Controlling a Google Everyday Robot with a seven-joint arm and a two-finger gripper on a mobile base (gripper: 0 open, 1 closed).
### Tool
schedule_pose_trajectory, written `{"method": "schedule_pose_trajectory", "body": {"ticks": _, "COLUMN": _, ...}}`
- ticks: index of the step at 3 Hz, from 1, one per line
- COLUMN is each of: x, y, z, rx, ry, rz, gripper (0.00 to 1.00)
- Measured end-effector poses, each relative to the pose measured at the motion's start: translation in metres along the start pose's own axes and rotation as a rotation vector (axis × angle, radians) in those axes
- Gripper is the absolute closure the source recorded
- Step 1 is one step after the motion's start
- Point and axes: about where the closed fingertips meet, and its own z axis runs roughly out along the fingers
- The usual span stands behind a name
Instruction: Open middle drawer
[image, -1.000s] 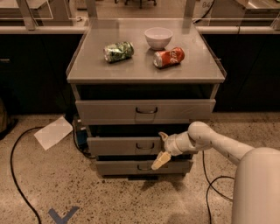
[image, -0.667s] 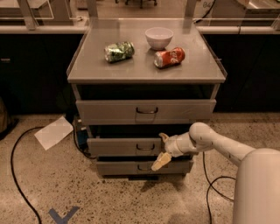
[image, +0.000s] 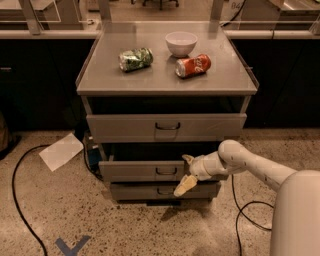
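Observation:
The middle drawer (image: 135, 171) is a grey metal drawer with a small dark wire handle (image: 166, 171) at the centre of its front. It stands a little way out from the cabinet, with a dark gap above it. My gripper (image: 185, 173) is at the drawer's front, just right of the handle. It is open: one pale finger (image: 188, 159) is at the front's top edge and the other (image: 183, 186) hangs below its lower edge. It holds nothing. My arm (image: 250, 167) reaches in from the right.
The taller top drawer (image: 125, 127) and the short bottom drawer (image: 135, 191) flank the middle one. On the cabinet top (image: 110, 80) lie a green can (image: 135, 58), a white bowl (image: 181, 43) and a red can (image: 193, 65). Paper (image: 61, 151) and cables (image: 20, 200) lie on the floor.

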Motion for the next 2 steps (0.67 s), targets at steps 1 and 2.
{"method": "schedule_pose_trajectory", "body": {"ticks": 1, "x": 0.0, "y": 0.0, "z": 0.0, "rx": 0.0, "ry": 0.0, "rz": 0.0, "gripper": 0.0}}
{"method": "schedule_pose_trajectory", "body": {"ticks": 2, "x": -0.0018, "y": 0.0047, "z": 0.0052, "rx": -0.025, "ry": 0.008, "rz": -0.008, "gripper": 0.0}}
